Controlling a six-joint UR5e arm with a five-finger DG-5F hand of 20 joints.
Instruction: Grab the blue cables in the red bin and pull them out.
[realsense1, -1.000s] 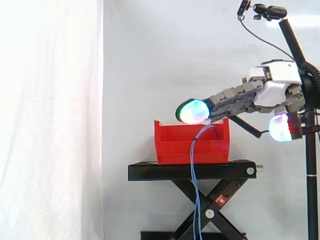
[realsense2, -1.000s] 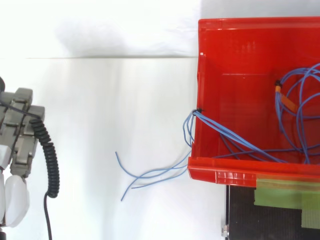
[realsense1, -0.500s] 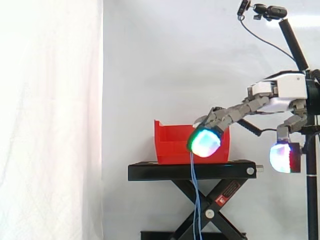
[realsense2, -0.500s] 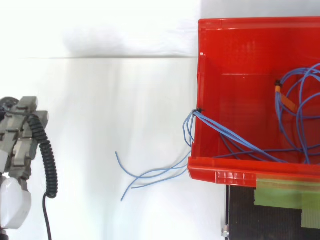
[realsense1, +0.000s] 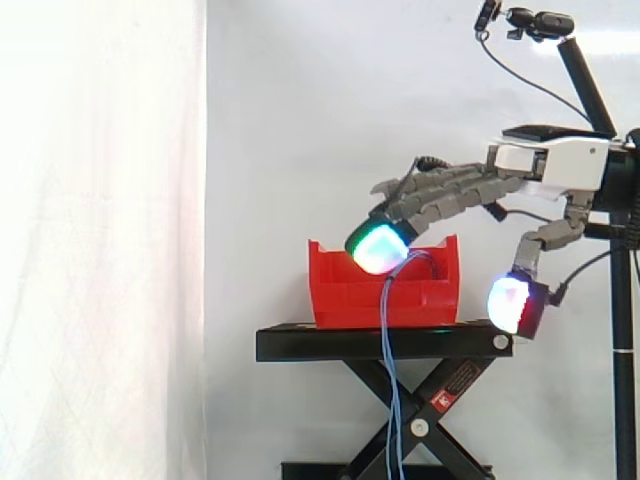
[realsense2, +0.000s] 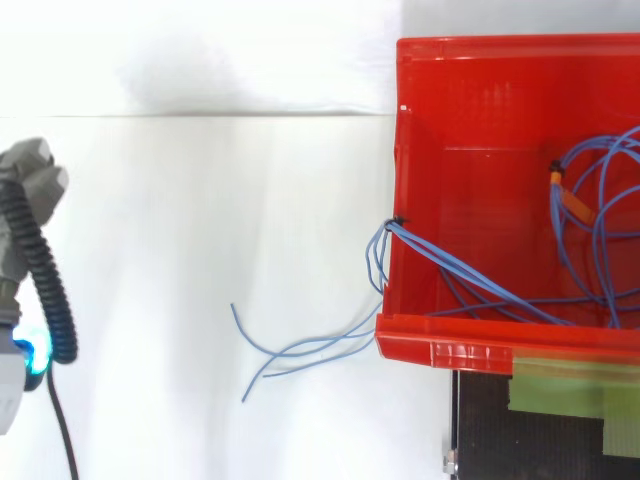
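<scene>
White curtain (realsense1: 100, 240) behind; hand (realsense1: 530, 165) held at the bin (realsense1: 345, 290) rim, nothing gripped
Fingertips (realsense1: 378, 248) have been lifted from the bin's front to its rim, thumb spread apart below; cables (realsense1: 390, 360) are not yet grasped. From above, their coil is seen inside the bin; from the side, strands hanging past the stand (realsense1: 380, 340)

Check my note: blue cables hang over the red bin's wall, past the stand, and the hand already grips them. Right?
No. The hand grips nothing: the top view shows it well apart from the bin and the cables. The cables do hang over the bin's wall, past the stand.
</scene>
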